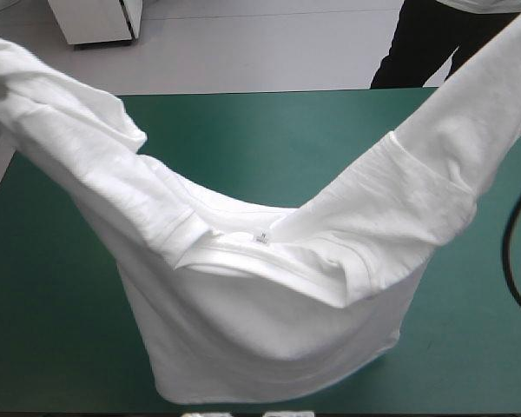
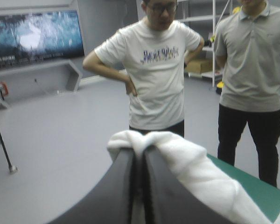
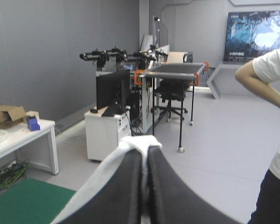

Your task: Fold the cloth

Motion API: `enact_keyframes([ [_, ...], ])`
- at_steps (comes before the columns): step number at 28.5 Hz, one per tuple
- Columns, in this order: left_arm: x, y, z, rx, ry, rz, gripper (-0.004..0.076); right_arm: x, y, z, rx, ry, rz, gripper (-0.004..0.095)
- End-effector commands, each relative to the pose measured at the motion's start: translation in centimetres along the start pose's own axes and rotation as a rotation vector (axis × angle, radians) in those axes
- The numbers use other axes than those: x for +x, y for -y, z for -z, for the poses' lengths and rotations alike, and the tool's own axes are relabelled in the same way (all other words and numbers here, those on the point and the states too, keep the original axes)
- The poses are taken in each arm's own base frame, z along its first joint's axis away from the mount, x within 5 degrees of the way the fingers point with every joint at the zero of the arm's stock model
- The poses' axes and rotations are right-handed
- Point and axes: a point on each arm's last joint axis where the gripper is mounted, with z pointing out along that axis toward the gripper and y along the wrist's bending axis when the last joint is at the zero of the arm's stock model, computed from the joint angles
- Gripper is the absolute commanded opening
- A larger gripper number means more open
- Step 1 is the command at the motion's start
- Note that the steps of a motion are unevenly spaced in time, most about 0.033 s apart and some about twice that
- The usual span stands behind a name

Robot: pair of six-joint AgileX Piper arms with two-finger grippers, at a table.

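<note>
The T-shirt point(image 1: 260, 295) hangs as a deep sling above the desk point(image 1: 61, 261), one end drawn up toward the far left corner and the other toward the far right. Its collar point(image 1: 243, 248) sags at the middle and the lowest bulk lies down by the desk's near edge; whether that bulk touches the desk cannot be told. The left hand point(image 2: 141, 151) is all but closed on a bunched fold of the white fabric, which puffs over its black tips, and the right hand point(image 3: 146, 148) is pinched on a small wad of it in the same way. The main risk, as I judge it, is the grip. Each hand holds only a gathered lump near its tips, so a sharp pull apart or a quick swing could drag the fabric free and drop that side into a heap. The left side also looks crumpled and doubled over, so laying it down from here may spread it skewed or with a sleeve tucked beneath, making the fold crooked. The hanging bulk could also slide off the near edge.
</note>
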Motion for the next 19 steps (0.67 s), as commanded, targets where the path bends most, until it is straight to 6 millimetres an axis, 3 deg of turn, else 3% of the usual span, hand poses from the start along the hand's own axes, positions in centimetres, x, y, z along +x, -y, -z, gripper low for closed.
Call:
enact_keyframes([
  [1, 1.6, -1.7, -4.2, -0.022, -0.064, 0.071, -0.0010, 0.8, 0.9, -3.4, 0.035, -0.026, -0.005, -0.0013],
  [5, 4.6, -3.6, -9.1, -0.034, -0.214, 0.113, -0.0010, 3.7, 1.9, -8.3, 0.054, -0.183, -0.023, -0.0013],
  [6, 6.3, -4.8, -11.7, -0.056, -0.290, 0.122, -0.0010, 5.5, 2.5, -11.0, 0.065, -0.264, -0.032, -0.0013],
  [8, 8.3, -5.9, -14.5, -0.069, -0.366, 0.135, -0.0010, 7.6, 3.1, -13.8, 0.080, -0.345, -0.030, -0.0013],
  [16, 16.7, -9.8, -24.5, -0.110, -0.594, 0.187, -0.0010, 16.8, 5.8, -23.5, 0.157, -0.605, 0.006, -0.0013],
  [19, 19.7, -10.7, -27.2, -0.110, -0.648, 0.207, -0.0010, 20.2, 6.6, -26.4, 0.166, -0.653, 0.009, -0.0013],
])
